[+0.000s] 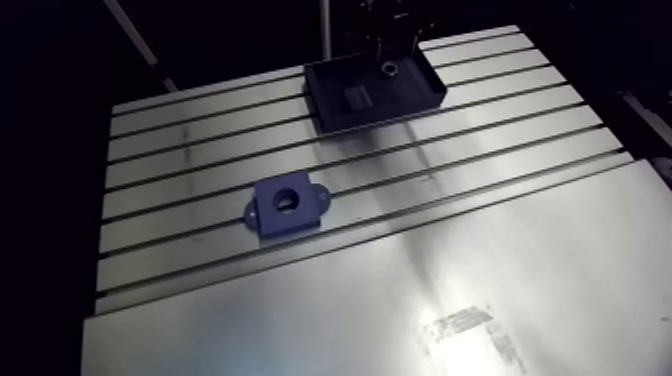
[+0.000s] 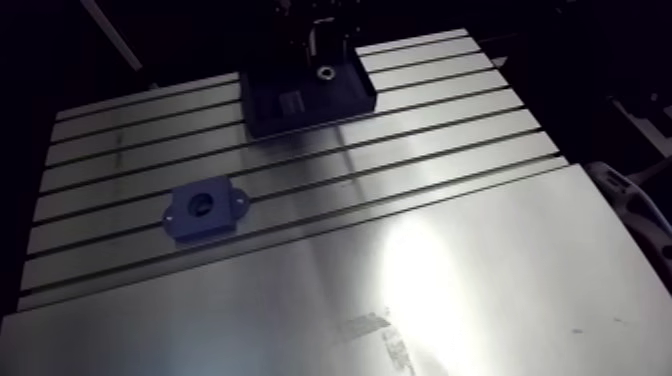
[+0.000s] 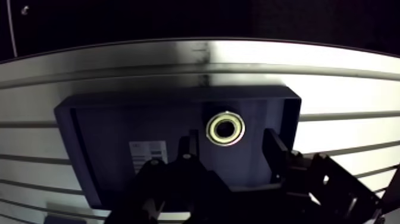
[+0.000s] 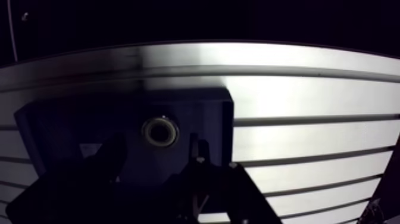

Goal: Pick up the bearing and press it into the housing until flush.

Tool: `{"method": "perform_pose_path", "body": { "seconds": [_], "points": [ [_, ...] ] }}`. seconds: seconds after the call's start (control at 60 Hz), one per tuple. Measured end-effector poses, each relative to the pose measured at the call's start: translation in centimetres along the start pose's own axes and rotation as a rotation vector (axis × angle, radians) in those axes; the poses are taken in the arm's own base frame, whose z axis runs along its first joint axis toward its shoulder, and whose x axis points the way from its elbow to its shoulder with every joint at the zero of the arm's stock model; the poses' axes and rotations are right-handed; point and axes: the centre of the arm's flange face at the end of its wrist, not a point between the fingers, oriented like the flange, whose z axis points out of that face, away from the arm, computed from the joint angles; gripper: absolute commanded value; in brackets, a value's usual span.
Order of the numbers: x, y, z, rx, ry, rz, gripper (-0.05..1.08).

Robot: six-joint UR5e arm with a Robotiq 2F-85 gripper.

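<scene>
Shiny bearing (image 3: 225, 128) lies flat, bore up, in dark tray (image 3: 65, 113), staged for a top-down grab. Over it hangs the gripper (image 3: 232, 146), fingers spread wide, bearing just ahead between them, seemingly untouched. Blue housing (image 1: 287, 207) sits bore-up well apart on table (image 1: 500, 250), ready for pressing. White label (image 3: 147, 150) in tray, print too small to read

Shiny metal bearing (image 3: 225, 128), matt dark plastic tray (image 3: 95, 131), matt blue plastic housing (image 1: 287, 207), brushed reflective aluminium table (image 1: 500, 260).
</scene>
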Motion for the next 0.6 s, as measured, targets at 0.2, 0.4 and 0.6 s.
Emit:
{"method": "perform_pose_path", "body": {
  "seconds": [0.2, 0.4, 0.6],
  "points": [
    [-0.16, 0.16, 0.41, 0.001, 0.000, 0.002, 0.36],
    [-0.20, 0.24, 0.58, 0.001, -0.001, 0.004, 0.36],
    [-0.17, 0.27, 0.82, 0.002, -0.004, 0.005, 0.36]
  ]
}}
